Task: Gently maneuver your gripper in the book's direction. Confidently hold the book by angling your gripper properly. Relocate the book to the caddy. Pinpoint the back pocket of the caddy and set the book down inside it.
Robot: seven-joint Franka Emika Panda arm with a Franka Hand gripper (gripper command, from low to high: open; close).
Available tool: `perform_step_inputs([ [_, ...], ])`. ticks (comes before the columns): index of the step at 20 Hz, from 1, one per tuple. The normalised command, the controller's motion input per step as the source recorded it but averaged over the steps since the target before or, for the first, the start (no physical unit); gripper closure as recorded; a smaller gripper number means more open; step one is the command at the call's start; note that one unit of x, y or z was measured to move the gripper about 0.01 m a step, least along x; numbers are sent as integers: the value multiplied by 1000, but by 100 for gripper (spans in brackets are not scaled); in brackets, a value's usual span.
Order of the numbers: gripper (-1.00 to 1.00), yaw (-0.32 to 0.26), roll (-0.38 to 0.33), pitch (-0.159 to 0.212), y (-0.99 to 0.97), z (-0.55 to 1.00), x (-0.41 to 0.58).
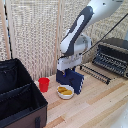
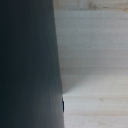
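In the exterior view my gripper (image 1: pixel 69 71) points down, open at the top edge of the dark navy book (image 1: pixel 70 81). The book stands on the wooden table, behind a small bowl. In the wrist view the book (image 2: pixel 27 65) is a dark surface filling about half the picture, and my fingers are hidden by it. The black caddy (image 1: pixel 26 111) stands open at the exterior view's left, well apart from the book. A partition splits it, and its back pocket (image 1: pixel 13 77) holds nothing that I can see.
A red cup (image 1: pixel 44 84) stands between the caddy and the book. A white bowl (image 1: pixel 65 92) with yellow contents sits right in front of the book. A black toaster oven (image 1: pixel 113 56) with a pulled-out rack occupies the exterior view's right. Pale wooden table (image 2: pixel 95 60) lies below.
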Motion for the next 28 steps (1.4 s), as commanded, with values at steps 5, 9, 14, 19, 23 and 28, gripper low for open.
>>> perform_step_inputs([
  [5, 100, -51, -90, 11, 225, -274, 74],
  [9, 100, -147, -114, -3, 399, -310, 26],
  [14, 100, -345, -5, -60, 161, -178, 0],
  [19, 100, -335, -6, -71, 5, -19, 93],
  [23, 100, -79, 17, -9, -280, 297, 324],
  [28, 100, 0, 107, 106, -326, 662, 295],
])
